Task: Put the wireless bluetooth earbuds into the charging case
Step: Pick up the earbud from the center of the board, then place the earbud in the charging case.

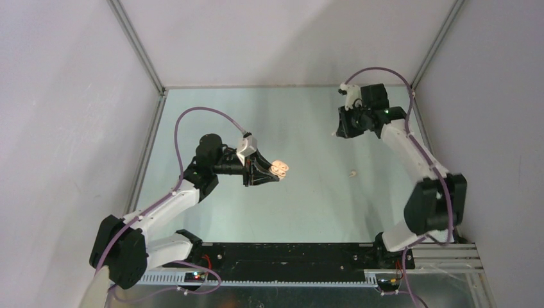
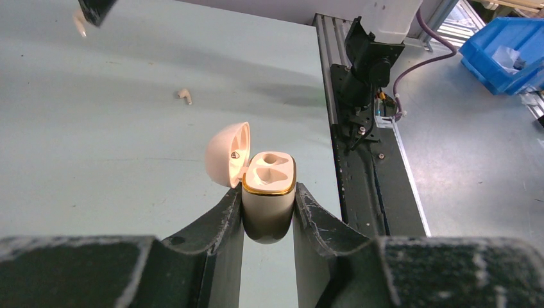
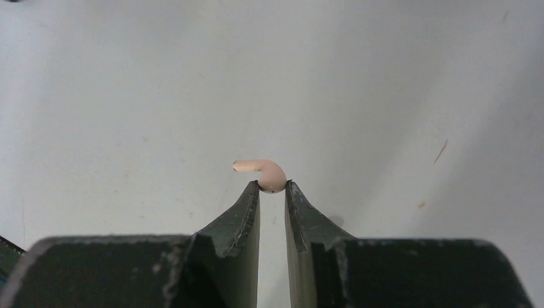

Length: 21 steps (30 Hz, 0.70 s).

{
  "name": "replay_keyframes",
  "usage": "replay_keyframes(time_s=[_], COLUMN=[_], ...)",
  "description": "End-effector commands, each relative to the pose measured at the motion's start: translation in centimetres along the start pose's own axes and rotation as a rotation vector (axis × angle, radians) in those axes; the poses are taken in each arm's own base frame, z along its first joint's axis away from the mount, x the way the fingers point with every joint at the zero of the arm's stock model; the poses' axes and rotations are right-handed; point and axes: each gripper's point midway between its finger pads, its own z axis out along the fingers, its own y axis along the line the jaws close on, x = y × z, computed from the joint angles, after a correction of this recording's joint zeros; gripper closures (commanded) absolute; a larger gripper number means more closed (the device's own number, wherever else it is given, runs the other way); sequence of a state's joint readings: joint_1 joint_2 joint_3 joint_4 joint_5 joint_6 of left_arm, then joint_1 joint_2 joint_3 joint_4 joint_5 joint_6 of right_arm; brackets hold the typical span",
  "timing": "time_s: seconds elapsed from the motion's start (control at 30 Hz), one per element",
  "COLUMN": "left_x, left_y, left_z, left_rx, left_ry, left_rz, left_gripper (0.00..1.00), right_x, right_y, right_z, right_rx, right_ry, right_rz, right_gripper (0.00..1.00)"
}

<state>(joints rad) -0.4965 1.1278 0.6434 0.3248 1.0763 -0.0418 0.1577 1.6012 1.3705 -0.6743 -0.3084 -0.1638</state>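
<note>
Off-white case (image 2: pixel 268 192), its lid open, is clamped in the left jaws above the tabletop (image 1: pixel 308 212), left of its middle. The right jaws pinch one off-white earbud (image 3: pixel 266 173) near the far right corner. A second earbud (image 1: pixel 353 172) lies on the table, nearer the front.

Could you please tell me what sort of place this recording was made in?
Probably a robotics lab test cell: a pale table boxed in by plain walls on aluminium struts, and a blue bin beside it.

charging case (image 2: pixel 269 186) base: largely in view between left fingers (image 2: pixel 215 231) | held earbud (image 3: pixel 268 173) bulb: half behind right fingers (image 3: pixel 240 218)
</note>
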Motion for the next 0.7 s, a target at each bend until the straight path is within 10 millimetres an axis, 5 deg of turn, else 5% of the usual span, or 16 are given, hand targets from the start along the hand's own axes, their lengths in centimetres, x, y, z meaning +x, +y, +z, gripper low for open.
replay_keyframes(time_s=[0.0, 0.2, 0.3, 0.47, 0.67], left_x=[-1.3, -1.3, -1.4, -1.5, -1.4], left_y=[0.0, 0.3, 0.6, 1.1, 1.4], left_z=[0.3, 0.4, 0.5, 0.6, 0.6], left_rx=[0.011, 0.001, -0.013, -0.039, -0.05], left_ry=[-0.015, -0.016, -0.02, -0.037, -0.034], left_rz=[0.062, 0.055, 0.036, 0.007, -0.002], left_gripper=[0.89, 0.89, 0.89, 0.88, 0.87], right_x=[-3.8, -5.1, -5.2, -4.8, -3.7], right_y=[3.9, 11.6, 14.0, 17.4, 21.4], right_z=[-5.2, -11.4, -13.7, -14.5, -13.2], right_rx=[0.018, 0.002, -0.002, -0.017, -0.053], right_ry=[-0.182, -0.347, -0.41, -0.443, -0.429], right_rz=[-0.194, -0.416, -0.472, -0.567, -0.688], right_gripper=[0.81, 0.8, 0.8, 0.8, 0.8])
